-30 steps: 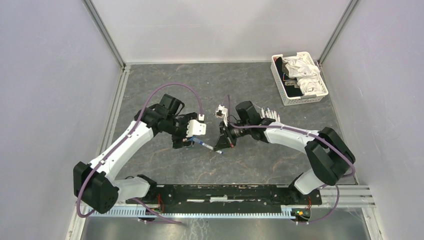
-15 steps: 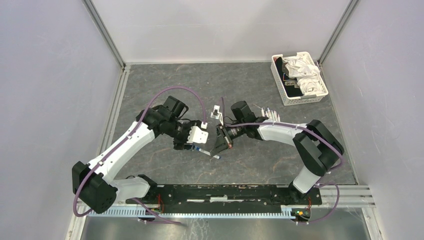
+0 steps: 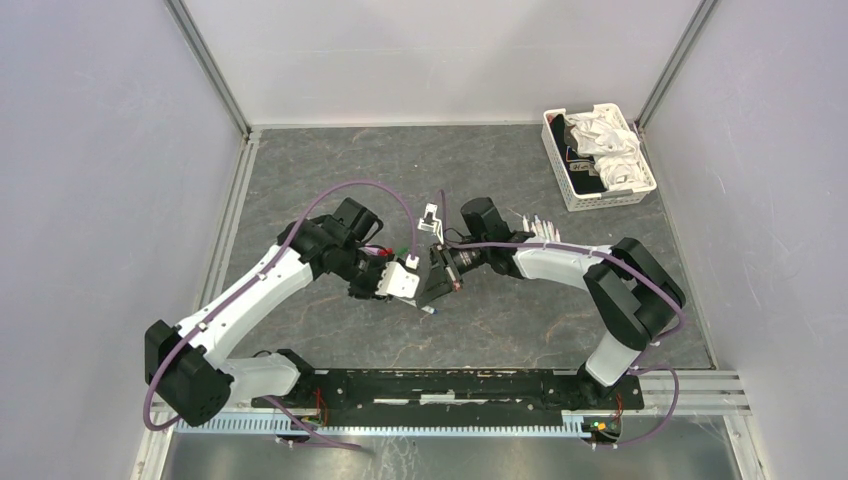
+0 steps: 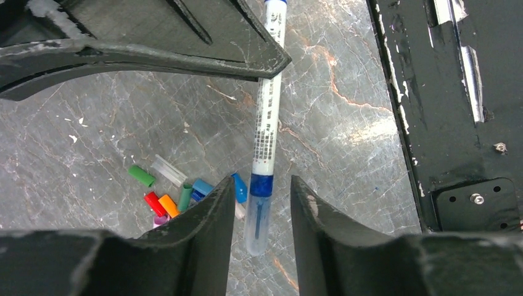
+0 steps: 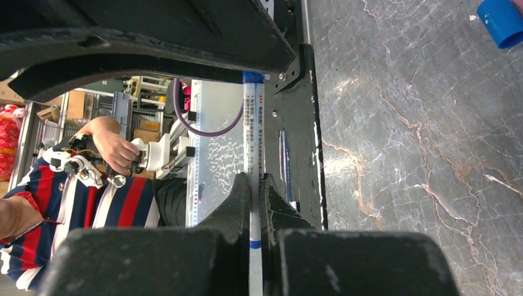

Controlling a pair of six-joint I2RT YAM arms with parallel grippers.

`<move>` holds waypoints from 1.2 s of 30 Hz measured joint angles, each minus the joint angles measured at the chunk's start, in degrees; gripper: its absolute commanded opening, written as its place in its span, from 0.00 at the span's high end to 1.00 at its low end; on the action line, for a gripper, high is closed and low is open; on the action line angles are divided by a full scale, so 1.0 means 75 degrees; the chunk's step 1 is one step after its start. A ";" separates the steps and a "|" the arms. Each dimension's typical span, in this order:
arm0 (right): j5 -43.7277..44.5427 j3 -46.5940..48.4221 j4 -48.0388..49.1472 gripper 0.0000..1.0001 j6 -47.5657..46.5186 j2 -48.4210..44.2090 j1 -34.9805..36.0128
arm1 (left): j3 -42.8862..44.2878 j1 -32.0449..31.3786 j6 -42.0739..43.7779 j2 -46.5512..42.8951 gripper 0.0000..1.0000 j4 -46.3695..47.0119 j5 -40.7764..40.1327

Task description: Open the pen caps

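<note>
My right gripper (image 5: pixel 254 179) is shut on a white pen (image 5: pixel 253 132) and holds it out over the table. In the left wrist view the pen's (image 4: pixel 266 117) capped end, a clear cap (image 4: pixel 256 219) below a blue band, hangs between the fingers of my left gripper (image 4: pixel 262 180). Those fingers stand open, with a narrow gap on each side of the cap. Loose pen caps lie on the table beneath: green (image 4: pixel 141 176), red (image 4: pixel 154 203), orange (image 4: pixel 168 205), blue (image 4: pixel 201 187). In the top view the two grippers meet at mid-table, left (image 3: pixel 398 285) and right (image 3: pixel 438 280).
A white slotted basket (image 3: pixel 582 195) with crumpled white material stands at the back right. Several white pens (image 3: pixel 535 225) lie by the right forearm. Another blue cap (image 5: pixel 501 21) rests on the stone. The black base rail (image 3: pixel 450 385) runs along the near edge.
My left gripper has moved right up to the held pen, and its fingers have narrowed around the capped end. The right gripper shifted slightly left and stayed shut on the pen.
</note>
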 measured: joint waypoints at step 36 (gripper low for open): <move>0.0085 0.0941 0.1463 1.00 0.1664 0.1163 0.0749 | 0.0163 -0.0245 -0.0038 0.0201 0.78 -0.0122 -0.0140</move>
